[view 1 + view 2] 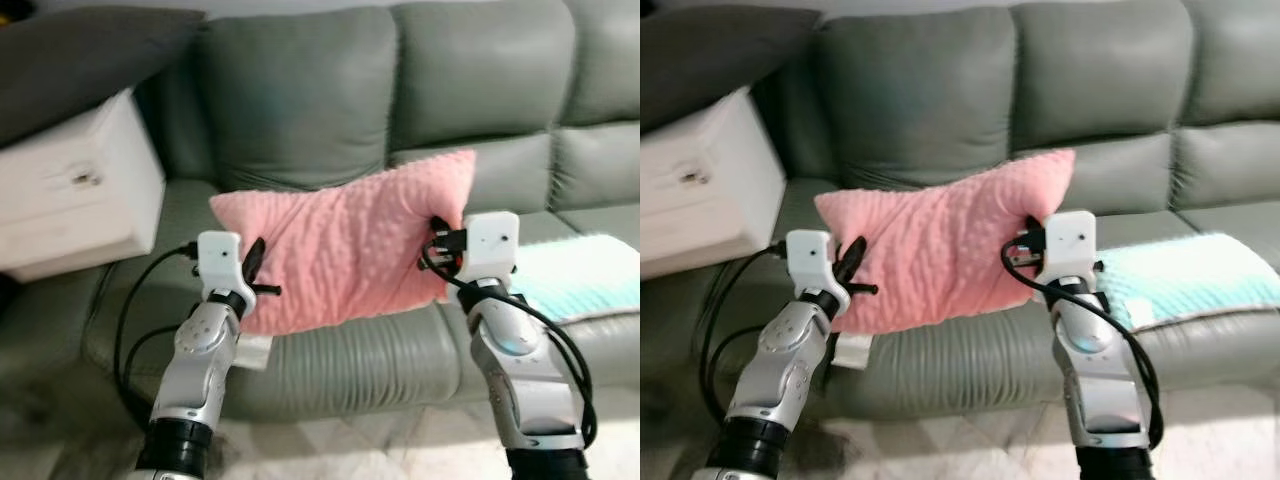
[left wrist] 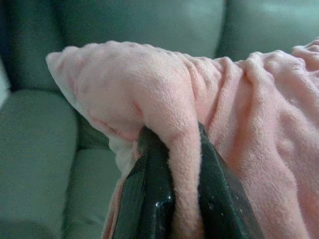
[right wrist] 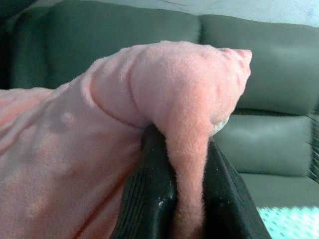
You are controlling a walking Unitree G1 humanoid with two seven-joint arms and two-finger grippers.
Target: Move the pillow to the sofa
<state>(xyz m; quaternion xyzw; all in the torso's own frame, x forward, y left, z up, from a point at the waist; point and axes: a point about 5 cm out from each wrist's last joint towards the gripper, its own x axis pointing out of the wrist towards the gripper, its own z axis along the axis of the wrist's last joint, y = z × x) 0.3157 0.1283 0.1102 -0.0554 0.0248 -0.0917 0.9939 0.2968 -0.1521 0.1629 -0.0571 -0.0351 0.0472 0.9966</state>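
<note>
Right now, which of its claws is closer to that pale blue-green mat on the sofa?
Right. The right gripper pinches the pink pillow beside the mat; the left gripper holds the pillow's far end.

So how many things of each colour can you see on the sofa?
Pink: 1, the pillow, pinched by the left gripper and right gripper
Grey: 1, the dark cushion
White: 1, the box
Light blue: 1, the mat
Total: 4

Both silver arms reach forward, raised. The left end effector (image 1: 255,272) sits at 9 o'clock, the right end effector (image 1: 437,245) at 3 o'clock, each clamped on pink fabric.
</note>
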